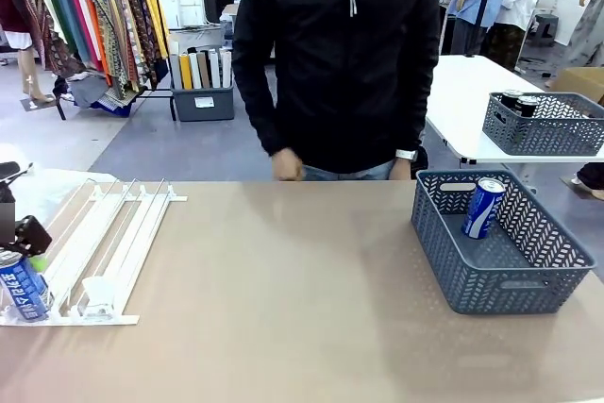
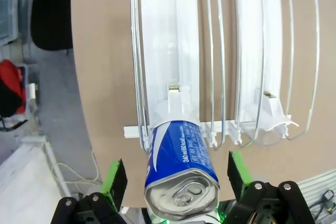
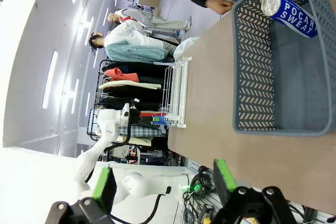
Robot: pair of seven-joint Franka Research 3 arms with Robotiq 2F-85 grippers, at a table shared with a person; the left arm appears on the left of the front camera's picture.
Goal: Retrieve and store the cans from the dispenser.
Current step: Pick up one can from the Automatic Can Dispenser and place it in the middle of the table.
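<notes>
A blue Pocari Sweat can [image 2: 181,148] lies at the low end of the dispenser [image 1: 132,228], in an outer lane. The left gripper [image 2: 176,166] straddles it, jaws wide, pads clear of it. A second Pocari Sweat can [image 1: 483,207] leans inside the near grey basket [image 1: 472,280]. The right gripper [image 3: 163,178] is spread wide, empty. Dark cans [image 1: 519,101] stand in the far basket [image 1: 557,134].

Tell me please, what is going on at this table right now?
The left gripper is at the near end of the dispenser, its fingers open on either side of a blue can lying in the leftmost lane, not yet gripping it. Another blue can already lies tilted in the grey basket on the robot's right. The right gripper is open and holds nothing. A person stands at the far side of the table.
</notes>
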